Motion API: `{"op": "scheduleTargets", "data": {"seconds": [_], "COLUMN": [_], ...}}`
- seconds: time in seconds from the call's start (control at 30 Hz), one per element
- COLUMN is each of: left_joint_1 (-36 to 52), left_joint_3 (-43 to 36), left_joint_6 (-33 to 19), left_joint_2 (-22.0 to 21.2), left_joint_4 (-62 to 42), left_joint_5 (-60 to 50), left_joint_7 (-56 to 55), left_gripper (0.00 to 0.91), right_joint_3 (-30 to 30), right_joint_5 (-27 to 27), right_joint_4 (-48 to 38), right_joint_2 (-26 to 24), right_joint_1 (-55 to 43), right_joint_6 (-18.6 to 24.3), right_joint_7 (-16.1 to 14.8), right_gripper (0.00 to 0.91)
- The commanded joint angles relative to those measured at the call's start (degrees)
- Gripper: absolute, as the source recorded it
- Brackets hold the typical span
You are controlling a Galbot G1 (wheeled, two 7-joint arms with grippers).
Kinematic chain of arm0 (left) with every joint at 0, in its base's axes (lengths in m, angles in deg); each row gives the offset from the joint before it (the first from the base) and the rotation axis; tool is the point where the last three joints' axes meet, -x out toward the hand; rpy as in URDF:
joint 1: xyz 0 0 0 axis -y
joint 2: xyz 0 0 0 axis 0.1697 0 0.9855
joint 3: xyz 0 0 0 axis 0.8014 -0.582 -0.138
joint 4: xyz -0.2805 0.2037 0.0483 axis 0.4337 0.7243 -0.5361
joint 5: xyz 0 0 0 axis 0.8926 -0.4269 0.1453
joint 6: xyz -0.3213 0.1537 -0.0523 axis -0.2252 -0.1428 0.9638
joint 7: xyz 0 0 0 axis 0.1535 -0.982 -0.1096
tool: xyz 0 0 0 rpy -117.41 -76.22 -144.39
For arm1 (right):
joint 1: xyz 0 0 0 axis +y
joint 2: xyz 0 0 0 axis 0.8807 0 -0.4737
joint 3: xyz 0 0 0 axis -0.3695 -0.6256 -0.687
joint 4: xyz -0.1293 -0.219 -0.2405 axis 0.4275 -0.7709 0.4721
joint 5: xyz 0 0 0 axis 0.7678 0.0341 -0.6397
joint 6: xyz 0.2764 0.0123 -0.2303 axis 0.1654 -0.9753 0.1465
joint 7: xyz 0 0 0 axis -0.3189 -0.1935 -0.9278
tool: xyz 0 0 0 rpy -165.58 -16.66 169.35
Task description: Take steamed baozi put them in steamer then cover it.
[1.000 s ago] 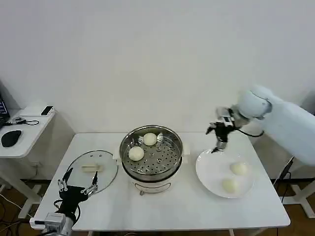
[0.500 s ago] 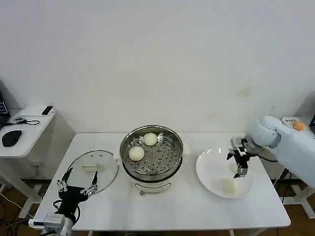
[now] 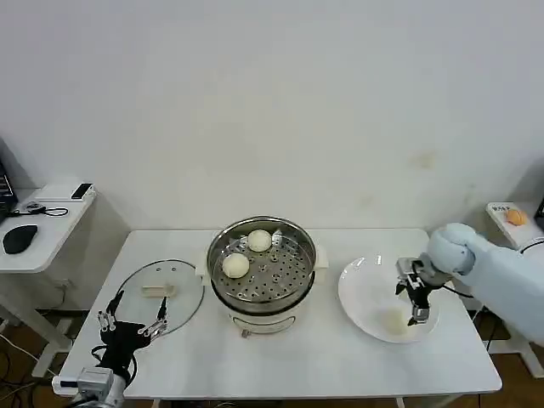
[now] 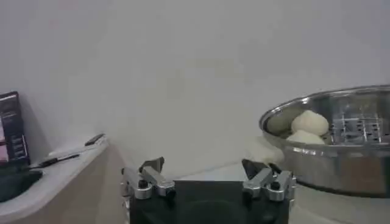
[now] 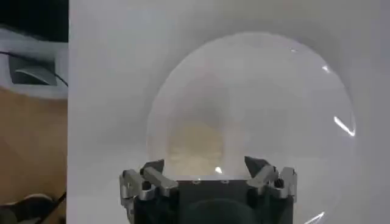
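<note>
The steamer (image 3: 262, 270) stands uncovered at the table's middle with two steamed baozi (image 3: 259, 240) (image 3: 235, 266) on its perforated tray. To its right, a white plate (image 3: 365, 293) holds another baozi (image 3: 393, 320). My right gripper (image 3: 416, 299) hangs open low over the plate, just behind that bun. In the right wrist view a pale baozi (image 5: 195, 146) lies on the plate (image 5: 274, 109) just ahead of the open right gripper (image 5: 205, 168). My left gripper (image 3: 132, 323) is held open above the table's front left, beside the steamer (image 4: 341, 158).
The glass lid (image 3: 160, 293) lies flat on the table left of the steamer. A low side table (image 3: 38, 225) with a mouse and phone stands at the far left. An orange object (image 3: 515, 217) sits on a shelf at the far right.
My right arm has swung from above the plate's far rim down and forward over the plate, and now covers the rear bun. The left arm has not moved.
</note>
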Motion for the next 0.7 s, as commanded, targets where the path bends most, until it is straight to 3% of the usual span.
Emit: {"op": "scheduleTargets", "data": {"seconds": [0.03,0.7], "left_joint_1": [0.35,1.26], "left_joint_3": [-0.03,-0.41], "left_joint_6": [-0.02,0.03], "left_joint_2": [0.0,0.48], "left_joint_4": [-1.05,-2.78], "left_joint_5": [-0.13,-0.13], "left_joint_7": [0.06,0.28], "left_gripper": [0.907,0.907], "right_joint_3": [-0.59,-0.97], "right_joint_5": [-0.51,-1.74], "right_joint_4": [-2.08,-2.83], "right_joint_2": [2.25,2.1], "right_joint_1": [1.22,1.76], "right_joint_6": [0.12,0.35], "right_joint_7": [0.92,0.63], "right_gripper": [0.907,0.907]}}
